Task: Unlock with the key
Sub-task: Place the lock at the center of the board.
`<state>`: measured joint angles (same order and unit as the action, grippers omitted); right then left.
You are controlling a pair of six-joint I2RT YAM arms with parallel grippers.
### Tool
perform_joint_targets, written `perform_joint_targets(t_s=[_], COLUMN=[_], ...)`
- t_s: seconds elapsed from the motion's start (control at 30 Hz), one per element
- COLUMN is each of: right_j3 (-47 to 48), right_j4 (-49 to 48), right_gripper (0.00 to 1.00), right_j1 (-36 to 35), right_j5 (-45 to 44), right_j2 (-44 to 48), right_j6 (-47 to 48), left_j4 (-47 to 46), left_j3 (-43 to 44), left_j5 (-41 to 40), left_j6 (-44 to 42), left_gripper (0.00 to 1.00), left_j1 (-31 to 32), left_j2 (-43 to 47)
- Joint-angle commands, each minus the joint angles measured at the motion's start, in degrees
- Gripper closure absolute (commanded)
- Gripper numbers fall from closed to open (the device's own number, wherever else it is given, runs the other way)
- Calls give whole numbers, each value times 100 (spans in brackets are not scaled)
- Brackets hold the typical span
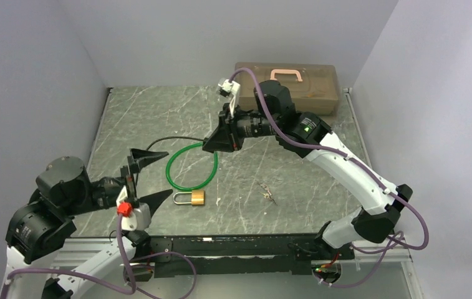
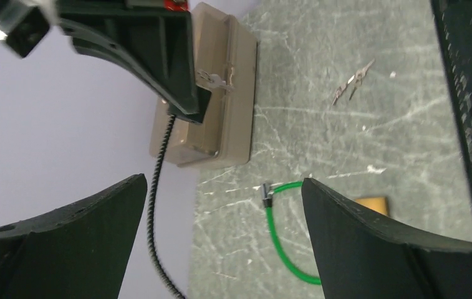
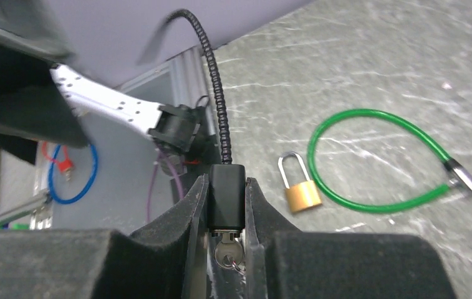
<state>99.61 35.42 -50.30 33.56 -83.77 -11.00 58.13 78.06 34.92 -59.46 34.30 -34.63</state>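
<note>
The desk (image 1: 146, 112) is closed in by walls on the left, far and right sides. At its far right corner, behind the right jaws, stands a brown toolbox (image 1: 320, 87). Its lid is shut, so the inside is hidden.

A green cable (image 1: 168, 167) lies in a loop on the desk between the two pairs of jaws, just under the right ones. A black coiled cable (image 3: 217, 93) runs from the right jaws toward the left side of the desk.

The right jaws are raised above the desk and pinch a black lock body (image 3: 227, 199) at the end of that cable. A second key (image 3: 226, 254) sits in its keyhole, between the fingers.

The left jaws are spread wide and hold nothing. Just to their right a brass padlock (image 3: 302, 194) lies flat, beside the near edge of the green loop.

The key bunch (image 1: 267, 193) lies on bare desk, well apart from both pairs of jaws, right of the padlock and on the near side of the right jaws.
</note>
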Motion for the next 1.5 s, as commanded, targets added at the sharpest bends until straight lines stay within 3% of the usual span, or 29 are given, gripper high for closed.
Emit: perform_joint_targets(t_s=[0.0,0.27,0.4,0.6,0.83,1.03,1.27,1.47], right_j3=[-641,-1997,-2449,-3161,-3901,-4291,-4415,-4432], right_j4=[-684,-1089,-1414,-2339,-3140,-3038,-2715,-2649], right_gripper=[100,100,100,100,100,100,81,73], right_j1=[422,818,956,1297,2003,2357,2500,2526], right_j5=[-426,-657,-627,-716,-1029,-1571,-2245,-2606], right_j2=[404,614,618,595,379,229,-151,-487], right_j6=[-136,-140,-187,-331,-639,-677,-655,-635], left_j4=[-211,-1011,-1537,-612,-253,465,206,34], left_j3=[726,1190,865,1091,572,719,-58,-795], left_j5=[48,-627,-1805,-2585,-2592,-2021,-1708,-1646], left_j6=[1449,2904,3445,3628,3619,3604,3561,3384], left_gripper=[1,1,1,0,1,1,1,0], left_j1=[-29,-73,-126,-162,-415,-911,-1365,-1699], left_j2=[-431,-552,-607,-1435,-1765,-2290,-2428,-2554])
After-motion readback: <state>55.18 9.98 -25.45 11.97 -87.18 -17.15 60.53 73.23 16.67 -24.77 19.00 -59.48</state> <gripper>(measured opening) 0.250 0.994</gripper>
